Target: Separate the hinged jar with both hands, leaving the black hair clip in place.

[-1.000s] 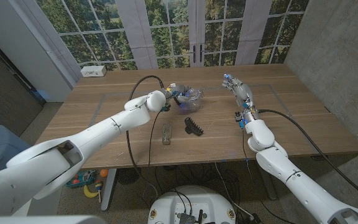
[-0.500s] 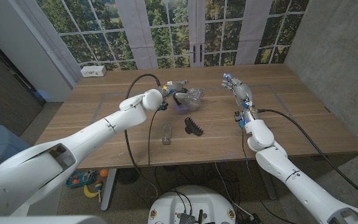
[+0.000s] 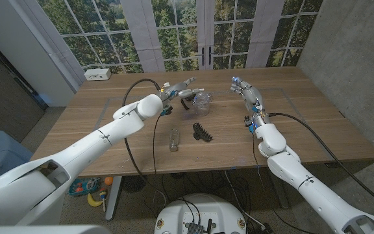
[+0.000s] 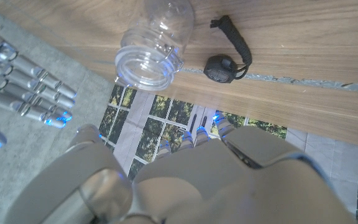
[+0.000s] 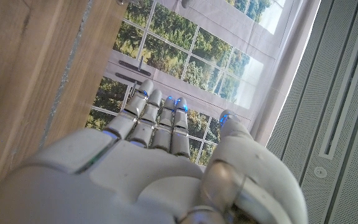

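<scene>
The clear jar (image 3: 202, 102) stands upright on the wooden table (image 3: 304, 123), mouth up; it is also in the left wrist view (image 4: 154, 40). My left hand (image 3: 182, 91) hovers just to its left, fingers apart and holding nothing, a small gap between them and the glass. The black hair clip (image 3: 202, 132) lies nearer the front, apart from both hands. A small clear piece (image 3: 173, 139) lies left of the clip. My right hand (image 3: 249, 96) is raised to the right of the jar, fingers straight, holding nothing; its fingers (image 4: 27, 93) appear in the left wrist view.
A small black round piece with a strap (image 4: 227, 62) lies on the table beside the jar. A white box (image 3: 98, 74) sits at the back left corner. Grey tape lines (image 3: 291, 107) mark the tabletop. Windows stand behind the table.
My left hand held the jar tilted; now it has let go and drawn back to the left, and the jar stands upright on the table. The right hand has barely moved.
</scene>
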You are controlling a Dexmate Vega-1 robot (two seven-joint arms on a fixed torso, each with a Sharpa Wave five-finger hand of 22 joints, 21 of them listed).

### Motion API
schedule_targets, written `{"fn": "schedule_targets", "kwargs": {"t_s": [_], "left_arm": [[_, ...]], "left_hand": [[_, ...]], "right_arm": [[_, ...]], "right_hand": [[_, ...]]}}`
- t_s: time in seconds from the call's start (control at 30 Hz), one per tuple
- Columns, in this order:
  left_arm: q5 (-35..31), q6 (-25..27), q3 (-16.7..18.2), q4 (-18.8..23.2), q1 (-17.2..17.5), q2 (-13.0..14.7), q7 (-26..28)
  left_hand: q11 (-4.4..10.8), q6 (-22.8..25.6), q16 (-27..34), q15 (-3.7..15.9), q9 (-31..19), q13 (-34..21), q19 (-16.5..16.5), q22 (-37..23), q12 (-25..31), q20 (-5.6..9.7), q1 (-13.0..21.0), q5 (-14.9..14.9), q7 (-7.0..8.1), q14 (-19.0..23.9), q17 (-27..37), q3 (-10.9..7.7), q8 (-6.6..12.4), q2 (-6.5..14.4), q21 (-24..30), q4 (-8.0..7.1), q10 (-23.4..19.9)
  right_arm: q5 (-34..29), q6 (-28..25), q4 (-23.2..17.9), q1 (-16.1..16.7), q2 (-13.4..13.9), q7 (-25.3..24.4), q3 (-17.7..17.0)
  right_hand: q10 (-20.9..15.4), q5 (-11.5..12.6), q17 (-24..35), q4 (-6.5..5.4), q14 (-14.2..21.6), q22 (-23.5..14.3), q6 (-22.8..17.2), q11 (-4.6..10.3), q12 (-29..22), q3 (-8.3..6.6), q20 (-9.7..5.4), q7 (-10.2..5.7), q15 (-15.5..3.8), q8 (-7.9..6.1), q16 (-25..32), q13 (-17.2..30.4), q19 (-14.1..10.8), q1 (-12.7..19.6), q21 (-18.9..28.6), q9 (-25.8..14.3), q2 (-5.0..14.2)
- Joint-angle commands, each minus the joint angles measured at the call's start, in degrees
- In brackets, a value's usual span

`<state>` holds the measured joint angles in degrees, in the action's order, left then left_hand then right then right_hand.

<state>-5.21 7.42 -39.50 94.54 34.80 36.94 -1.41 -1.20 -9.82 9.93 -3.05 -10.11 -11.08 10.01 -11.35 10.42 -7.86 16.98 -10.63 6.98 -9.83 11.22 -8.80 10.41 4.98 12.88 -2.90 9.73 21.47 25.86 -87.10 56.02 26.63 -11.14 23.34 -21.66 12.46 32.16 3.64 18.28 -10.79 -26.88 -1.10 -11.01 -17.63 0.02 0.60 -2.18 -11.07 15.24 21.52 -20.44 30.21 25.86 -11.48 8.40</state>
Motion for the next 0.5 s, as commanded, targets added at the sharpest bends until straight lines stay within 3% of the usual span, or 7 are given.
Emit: {"fn": "schedule_targets", "kwargs": {"t_s": [0.03, 0.1, 0.2, 0.33, 0.5], "left_arm": [[8.88, -12.69, 5.43, -3.55, 5.49, -1.26, 4.36], [9.87, -16.27, 6.10, -5.24, 6.39, -2.16, 5.66], [12.60, -20.74, 6.99, -7.69, 7.19, -3.25, 5.32], [15.40, -22.92, 7.88, -8.75, 8.07, -3.74, 4.40], [18.11, -25.96, 9.14, -9.96, 9.74, -4.73, 4.75]], "left_hand": [[1.49, -11.56, 0.45, 1.48, 0.04, 0.22, 13.22, 0.03, 0.50, 0.92, -1.94, -0.61, 0.53, -14.48, -0.15, 0.13, 0.92, 0.55, -0.10, -0.89, 17.16], [2.51, -10.59, 0.80, 2.71, 0.12, 0.42, 11.84, 0.13, 0.78, 1.80, -2.70, -0.76, 0.99, -13.72, -0.42, 0.28, 1.04, 0.54, 0.33, -1.00, 16.44], [2.92, -10.03, 0.96, 3.34, 0.17, 0.55, 10.83, 0.23, 0.94, 2.91, -3.08, -0.90, 0.86, -13.10, -0.62, 0.34, 1.05, 0.50, 0.61, -0.96, 15.85], [3.90, -8.18, 1.26, 4.49, 0.25, 0.75, 8.57, 0.42, 1.39, 4.32, -3.80, -1.21, 0.63, -11.58, -0.90, 0.41, 1.32, 0.56, 1.18, -0.90, 13.93], [4.75, -4.95, 1.68, 5.36, 0.35, 0.94, 3.50, 0.74, 1.95, 6.27, -4.43, -1.70, 0.72, -7.97, -1.18, 0.28, 1.54, 0.67, 2.36, -0.39, 10.14]], "right_arm": [[1.05, -0.65, 0.57, -1.03, 0.62, 1.60, 0.14], [1.22, -0.73, 0.64, -1.10, 0.71, 1.79, 0.12], [1.87, -0.97, 0.86, -1.27, 0.69, 2.20, 0.10], [2.68, -1.46, 1.37, -1.84, 1.06, 3.56, 0.31], [3.14, -0.83, 2.34, -2.41, 0.83, 4.48, 0.52]], "right_hand": [[0.86, -0.45, -0.17, -0.15, -0.95, -0.15, 1.11, -0.10, 0.21, 0.50, -0.20, -0.28, 0.14, 0.34, -0.45, -0.20, 0.62, -1.30, -0.29, -0.07, 0.08], [1.72, -0.59, -0.37, -0.24, -1.60, -0.10, 1.58, -0.23, 0.39, 0.68, -0.59, -0.48, -0.14, 0.38, -0.81, -0.45, 1.04, -1.92, -0.52, -0.02, 0.06], [2.53, -0.78, -0.62, -0.37, -2.58, -0.02, 2.05, -0.35, 0.48, 0.89, -0.91, -0.94, -0.16, 0.40, -1.31, -0.76, 1.42, -2.66, -0.77, 0.03, 0.05], [3.23, -1.01, -0.91, -0.66, -3.68, 0.07, 2.77, -0.22, 0.49, 1.15, -1.10, -1.41, -0.25, 0.50, -1.87, -1.13, 1.86, -3.65, -1.07, 0.10, 0.12], [4.74, -1.64, -2.68, -1.56, -8.61, 0.44, 4.16, 0.16, 0.46, 1.34, -2.32, -2.65, -1.45, 0.51, -4.31, -2.61, 4.30, -6.45, -2.73, 0.37, 0.52]]}}
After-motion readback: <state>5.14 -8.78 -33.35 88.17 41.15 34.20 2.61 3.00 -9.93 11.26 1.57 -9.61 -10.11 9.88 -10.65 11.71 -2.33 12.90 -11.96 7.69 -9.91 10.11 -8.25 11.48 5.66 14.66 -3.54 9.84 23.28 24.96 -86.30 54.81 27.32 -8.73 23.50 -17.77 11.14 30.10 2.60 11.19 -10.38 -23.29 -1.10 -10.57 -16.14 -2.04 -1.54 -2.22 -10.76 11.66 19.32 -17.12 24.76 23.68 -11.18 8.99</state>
